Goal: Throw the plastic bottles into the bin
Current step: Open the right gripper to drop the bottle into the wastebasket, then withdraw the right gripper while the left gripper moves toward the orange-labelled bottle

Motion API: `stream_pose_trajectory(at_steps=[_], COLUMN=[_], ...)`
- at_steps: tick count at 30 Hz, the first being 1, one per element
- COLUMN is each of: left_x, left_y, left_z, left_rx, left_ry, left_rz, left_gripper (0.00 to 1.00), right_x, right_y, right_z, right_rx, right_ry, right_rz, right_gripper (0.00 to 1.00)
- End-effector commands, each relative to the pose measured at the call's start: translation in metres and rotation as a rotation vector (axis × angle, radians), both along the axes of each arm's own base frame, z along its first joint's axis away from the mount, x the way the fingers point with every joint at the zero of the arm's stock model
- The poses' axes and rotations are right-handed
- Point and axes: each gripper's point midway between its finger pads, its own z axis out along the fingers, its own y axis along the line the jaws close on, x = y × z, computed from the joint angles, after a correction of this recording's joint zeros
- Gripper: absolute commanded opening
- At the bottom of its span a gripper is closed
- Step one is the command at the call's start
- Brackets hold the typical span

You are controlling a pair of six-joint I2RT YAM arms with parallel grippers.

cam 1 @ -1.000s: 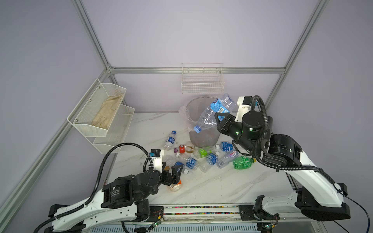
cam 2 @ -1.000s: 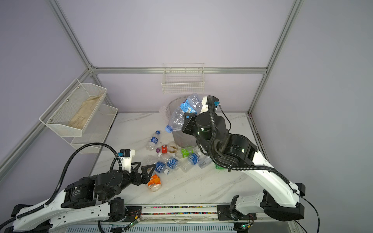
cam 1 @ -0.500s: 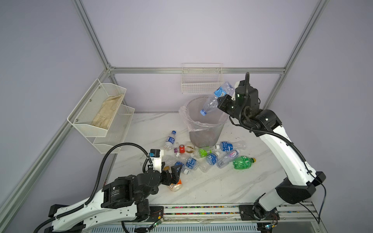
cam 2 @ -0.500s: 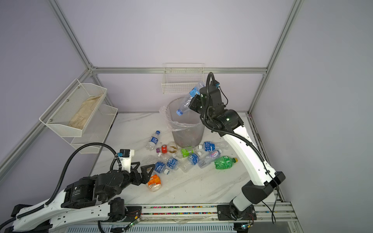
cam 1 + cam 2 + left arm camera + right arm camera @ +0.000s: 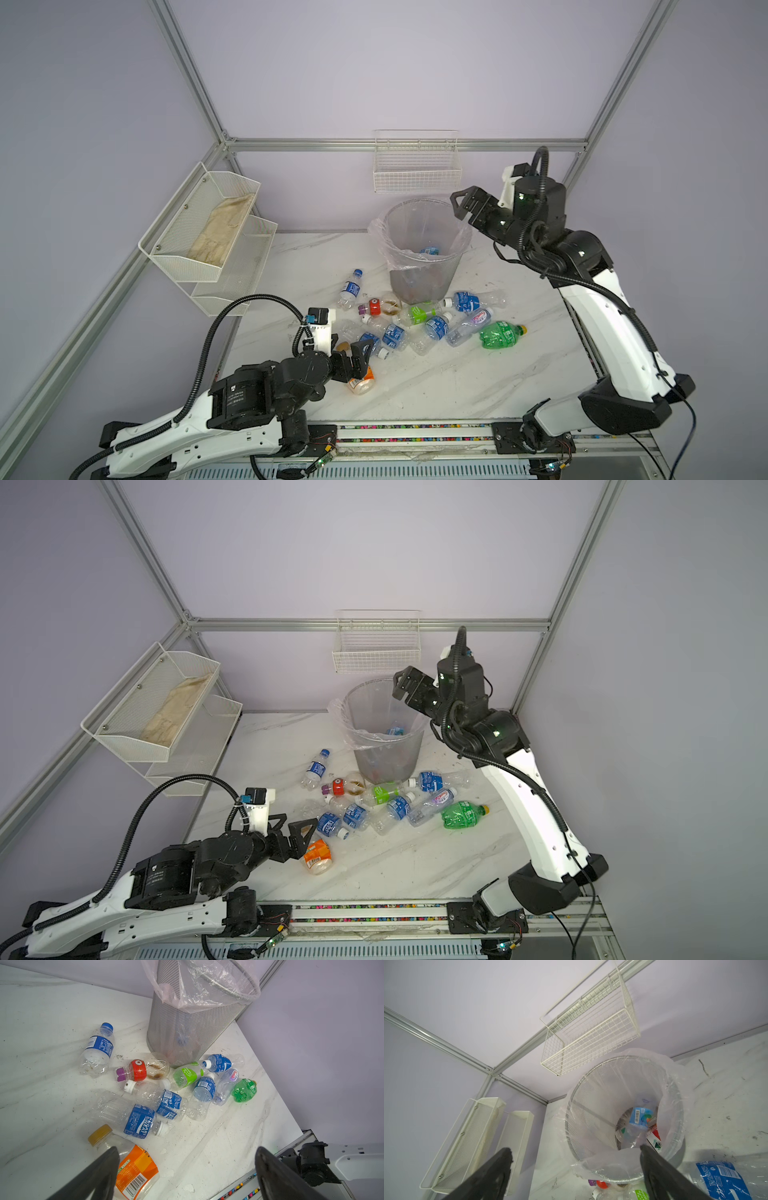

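- Right gripper (image 5: 458,205): raised just beside the rim of the bin (image 5: 424,278), on its right side in both top views. Jaws spread wide, nothing between them.
- Bin: stands upright at the back of the white marble table (image 5: 457,386), below the wire basket (image 5: 415,166) on the rear wall. A clear liner (image 5: 199,991) is folded over its rim.
- Bin contents: the right wrist view shows a blue-labelled bottle (image 5: 640,1116) lying at the bottom with other items beside it. The number cannot be read through the liner.
- Plastic bottles (image 5: 415,326): the main group lies on its sides on the table in front of the bin, several touching one another. The rearmost lie against the bin's foot.
- Green bottle (image 5: 498,334): at the right edge of that group.
- Blue-capped bottle (image 5: 350,286): lies apart from the group, left of the bin.
- Left gripper (image 5: 293,825): well above the near left part of the table, jaws wide, holding nothing.
- Orange-labelled bottle (image 5: 135,1169): on its side below the left gripper. One finger overlaps it in the left wrist view, but does not touch it.
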Motion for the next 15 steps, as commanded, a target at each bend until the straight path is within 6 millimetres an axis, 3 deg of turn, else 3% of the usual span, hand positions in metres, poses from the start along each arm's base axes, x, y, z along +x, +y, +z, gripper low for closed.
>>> stream_pose_trajectory(at_steps=[1, 9, 11, 15], left_x=[0.001, -0.003, -0.004, -0.008], left_y=[0.003, 0.026, 0.034, 0.047], left_z=[0.000, -0.030, -0.037, -0.052], left_rx=[-0.002, -0.009, -0.020, -0.047], left_ry=[0.019, 0.111, 0.131, 0.169], left_rz=[0.032, 0.135, 0.165, 0.209], left_gripper=[1.00, 1.00, 1.00, 1.00], right_x=[-0.002, -0.031, -0.038, -0.064], right_y=[0.004, -0.002, -0.012, -0.050], right_z=[-0.015, -0.018, -0.024, -0.021], right_rx=[-0.015, 0.026, 0.053, 0.240], right_ry=[0.013, -0.011, -0.007, -0.093], right_rz=[0.027, 0.087, 0.053, -0.076], right_gripper=[0.98, 0.98, 0.98, 0.98])
